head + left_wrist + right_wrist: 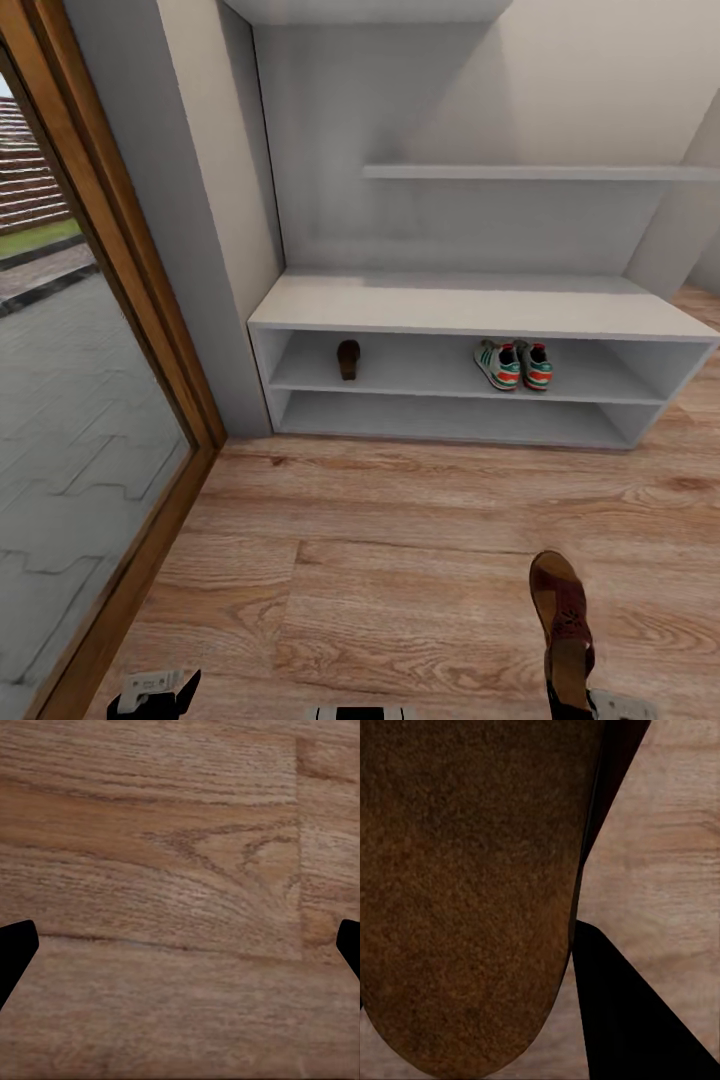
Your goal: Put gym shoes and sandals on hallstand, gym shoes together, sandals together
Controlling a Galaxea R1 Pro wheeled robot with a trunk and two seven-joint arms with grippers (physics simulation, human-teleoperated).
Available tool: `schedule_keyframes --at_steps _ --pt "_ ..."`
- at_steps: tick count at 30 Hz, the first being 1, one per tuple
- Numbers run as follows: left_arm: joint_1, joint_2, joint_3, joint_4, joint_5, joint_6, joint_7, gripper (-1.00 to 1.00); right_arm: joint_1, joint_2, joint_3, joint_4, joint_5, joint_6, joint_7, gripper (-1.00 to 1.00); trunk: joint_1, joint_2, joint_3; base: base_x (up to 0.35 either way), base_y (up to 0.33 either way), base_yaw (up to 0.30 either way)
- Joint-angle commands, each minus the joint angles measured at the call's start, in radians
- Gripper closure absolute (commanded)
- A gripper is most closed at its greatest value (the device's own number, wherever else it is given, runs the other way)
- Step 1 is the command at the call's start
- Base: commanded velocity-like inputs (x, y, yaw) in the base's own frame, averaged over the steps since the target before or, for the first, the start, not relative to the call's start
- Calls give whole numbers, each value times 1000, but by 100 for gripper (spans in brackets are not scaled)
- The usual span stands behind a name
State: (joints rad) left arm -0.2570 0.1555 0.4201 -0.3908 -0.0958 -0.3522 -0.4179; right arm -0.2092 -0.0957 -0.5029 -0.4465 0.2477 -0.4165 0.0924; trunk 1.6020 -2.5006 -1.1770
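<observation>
The two gym shoes stand side by side on the upper open tier of the white hallstand, toward its right. One dark brown sandal rests on the same tier near the left end. The other sandal hangs above the corridor floor at the lower right, with my right gripper shut on its heel end. In the right wrist view its brown sole sits against a black finger. My left gripper is open low at the left, its fingertips wide apart over bare planks.
A wood-framed glass door runs along the left, with grey paving outside. A grey wall pillar stands left of the hallstand. Stepped wall shelves hang above the bench top. The lower tier holds nothing.
</observation>
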Motion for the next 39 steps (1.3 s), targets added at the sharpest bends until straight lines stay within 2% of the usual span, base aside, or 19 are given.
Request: schedule_keyframes --at_steps 1,2,3,4,7,9,12,16,22,27,32,39 --pt "0 -1 8 1 -10 -5 -6 -100 -14 24 0 -2 3 24 7 100 0 0 -1 0 0 0" --pt "0 -1 8 1 -10 -5 -6 -100 -24 35 9 -4 7 42 6 100 0 0 -1 0 0 0" --pt "1 -1 8 0 -10 -5 -7 -100 -127 93 79 -40 49 247 -5 100 0 0 -1 0 0 0" --pt "1 -1 8 0 -10 -5 -7 -100 -145 101 90 -47 55 291 -10 100 0 0 -1 0 0 0" --pt "1 -1 8 0 -10 -6 -7 -100 -258 153 142 -95 73 546 -78 100 0 0 -1 0 0 0" --pt "1 -1 8 0 -9 -6 -7 -100 -311 182 164 -117 76 640 -120 100 0 0 -1 0 0 0" --pt "1 0 8 0 -9 -7 -7 -100 -374 216 193 -141 77 723 -179 100 0 0 -1 0 0 0" --pt "1 1 9 0 -9 -7 -7 -100 -435 240 224 -153 77 771 -230 100 0 0 -1 0 0 0" --pt "1 1 9 0 -9 -7 -7 -100 -497 269 249 -151 78 792 -252 100 0 0 -1 0 0 0" --pt "1 1 7 -2 -7 -7 -8 -100 -530 270 256 -150 79 797 -257 100 0 0 -1 0 0 0" --pt "1 0 2 -9 -7 -7 -29 -100 -537 270 257 -151 78 796 -257 100 0 0 -1 0 0 0" --pt "-1 -6 -5 -10 -13 -1 -120 -100 -538 270 258 -147 77 792 -254 100 0 0 -1 0 0 0"
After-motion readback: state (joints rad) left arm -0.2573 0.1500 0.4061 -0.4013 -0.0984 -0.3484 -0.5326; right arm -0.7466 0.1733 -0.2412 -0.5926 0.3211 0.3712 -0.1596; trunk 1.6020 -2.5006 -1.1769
